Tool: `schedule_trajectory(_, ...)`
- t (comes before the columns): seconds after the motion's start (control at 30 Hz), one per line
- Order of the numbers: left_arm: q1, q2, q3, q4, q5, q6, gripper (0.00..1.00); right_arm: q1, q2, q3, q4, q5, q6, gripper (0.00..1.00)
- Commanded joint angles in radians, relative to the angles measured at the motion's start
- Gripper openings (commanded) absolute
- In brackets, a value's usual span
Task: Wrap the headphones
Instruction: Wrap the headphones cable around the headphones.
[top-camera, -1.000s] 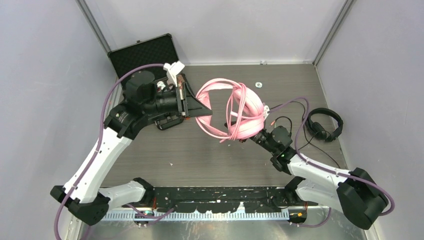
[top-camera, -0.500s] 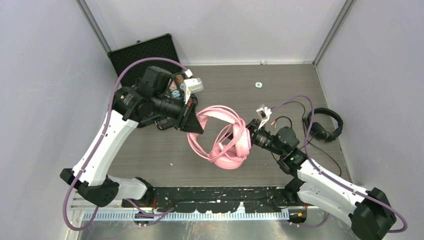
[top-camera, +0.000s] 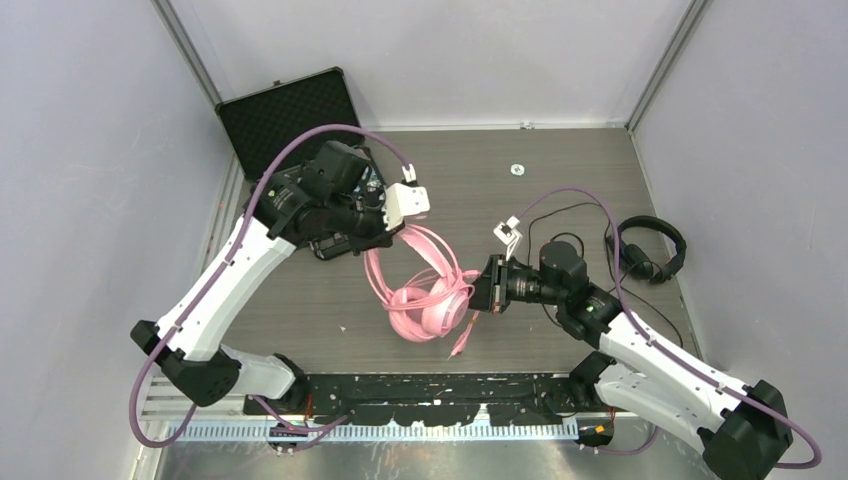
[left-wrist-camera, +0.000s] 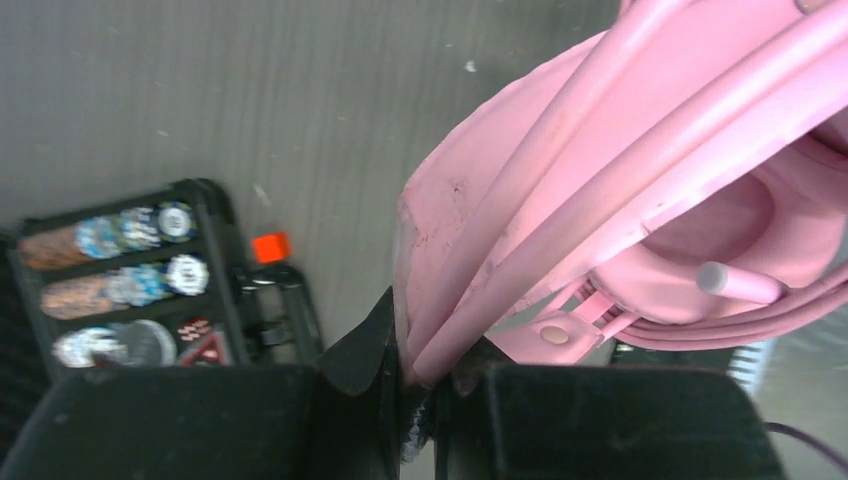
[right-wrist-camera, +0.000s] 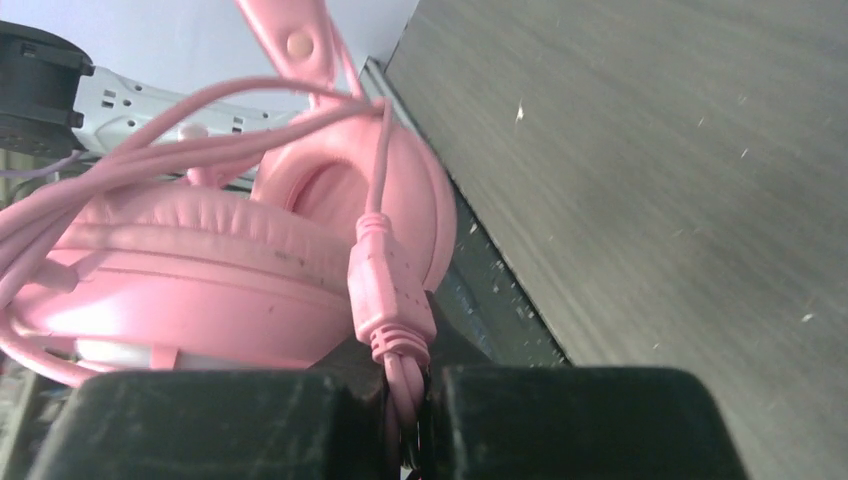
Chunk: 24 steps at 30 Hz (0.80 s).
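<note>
Nearest to you, your right gripper is pressed together on the pink cable. The right wrist view shows the fingers pinching the cord just below its moulded plug. The plug stands up against the padded ear cup of the pink headset.

The headset's two cups sit together just left of that gripper, over the middle of the table and toward its near edge. The cups are held up clear of the surface. Several strands of cable run along the headband, and another loop hangs to its left.

Farther back and left, your left gripper is clamped on the top of the headband. The left wrist view shows its fingers squeezing the band and the strands laid on it as one bundle. Right beside this gripper, partly hidden under the arm, is a chip tray with rows of poker chips.

At about the same depth, by the right wall, the black headset lies flat, well apart from the pink one. Its thin black cable trails loosely leftward across the table.

Farther still, a small round ring lies alone on the wood. In the far left corner an open black case leans at the table's edge.
</note>
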Motion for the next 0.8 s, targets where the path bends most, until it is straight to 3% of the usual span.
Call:
schedule_trajectory(0.0, -0.011, -0.057, -0.03, 0.034, -0.22, 0.212, 0.0, -0.011, -0.014, 0.093, -0.038, -0.08, 0.088, 0.01)
schedule_trajectory(0.27, -0.106, -0.092, -0.092, 0.161, -0.326, 0.35, 0.0, -0.011, 0.053, 0.118, -0.055, -0.108, 0.1, 0.01)
schedule_trajectory(0.77, -0.144, -0.131, -0.175, 0.111, -0.139, 0.307, 0.0, -0.011, 0.069, 0.163, -0.083, -0.03, 0.14, 0.0)
